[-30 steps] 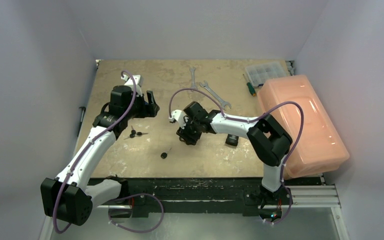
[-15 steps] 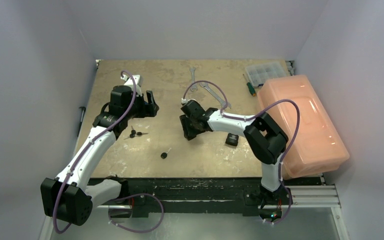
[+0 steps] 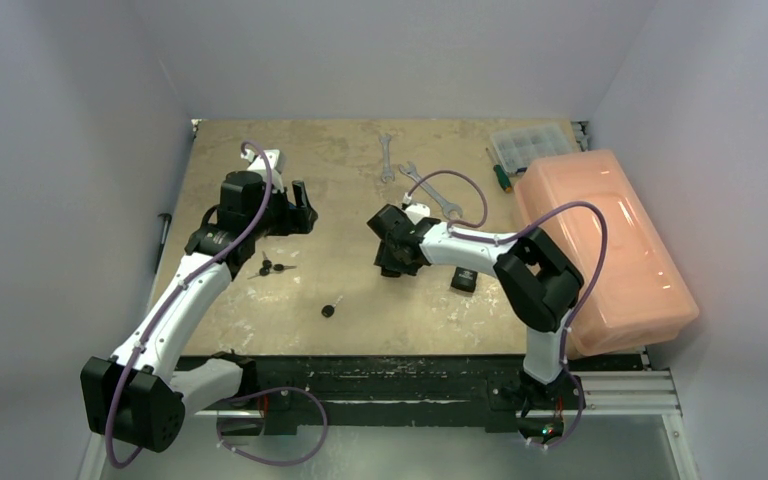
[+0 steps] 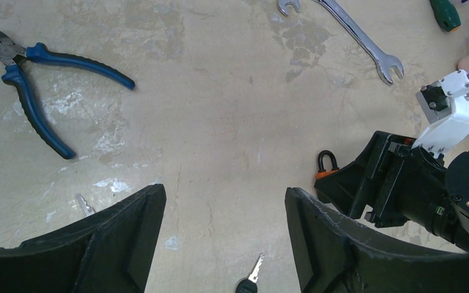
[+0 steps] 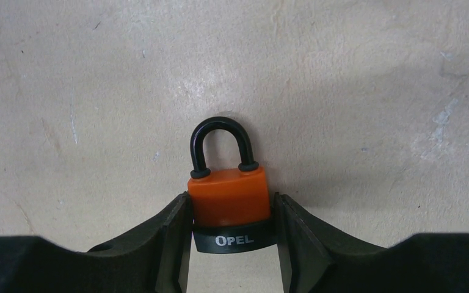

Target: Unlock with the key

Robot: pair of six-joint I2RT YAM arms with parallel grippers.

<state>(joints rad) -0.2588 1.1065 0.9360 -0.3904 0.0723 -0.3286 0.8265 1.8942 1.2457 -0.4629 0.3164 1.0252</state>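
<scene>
An orange padlock with a black shackle and a black base marked OPEL sits between the fingers of my right gripper, which is shut on its body just above the table. The left wrist view shows the same padlock poking out of the right gripper's black fingers. A black-headed key lies flat on the table below my open left gripper. Seen from the top, a key lies between the arms, the left gripper hovers at mid-left and the right gripper at centre.
Blue pliers lie to the left, two wrenches and a green screwdriver at the back. More keys lie under the left arm. A black block, a clear organiser and an orange bin stand right.
My right wrist has turned and shifted right and toward the back with the padlock in it. The left arm has stayed still.
</scene>
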